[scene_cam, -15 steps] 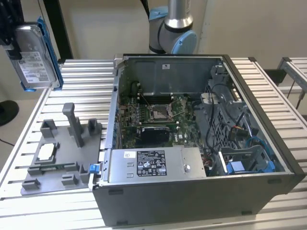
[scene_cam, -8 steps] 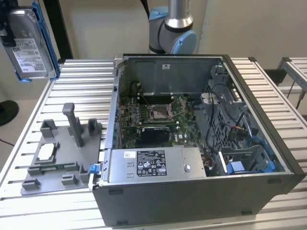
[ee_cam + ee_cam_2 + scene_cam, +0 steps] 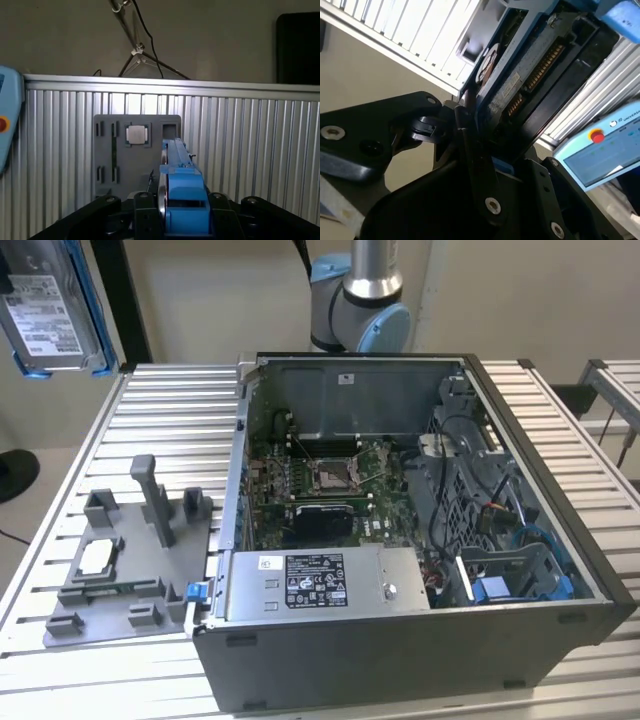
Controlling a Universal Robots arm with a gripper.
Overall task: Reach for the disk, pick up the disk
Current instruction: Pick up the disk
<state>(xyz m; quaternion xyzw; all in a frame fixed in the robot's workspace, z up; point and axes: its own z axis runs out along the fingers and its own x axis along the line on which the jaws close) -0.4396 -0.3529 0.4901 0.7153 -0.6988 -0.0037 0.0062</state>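
The disk [image 3: 50, 305] hangs in the air at the exterior view's upper left, well above the slatted table, its white label facing the camera and blue rails along its edges. In the first wrist view the disk [image 3: 181, 192] stands edge-on with a blue rail toward the camera, clamped between the black fingers [image 3: 142, 207] of my gripper [image 3: 177, 207]. The second wrist view shows the disk's circuit-board underside [image 3: 520, 85] rising out of the gripper [image 3: 505, 160], which is shut on it.
An open computer case [image 3: 330, 660] fills the table's middle. A grey fixture plate [image 3: 130, 620] [image 3: 137, 165] holding a small silver chip [image 3: 95, 558] [image 3: 136, 134] lies beside it. A blue teach pendant [image 3: 7, 125] [image 3: 605, 150] rests at the table's edge. The arm's base [image 3: 360, 300] stands behind the case.
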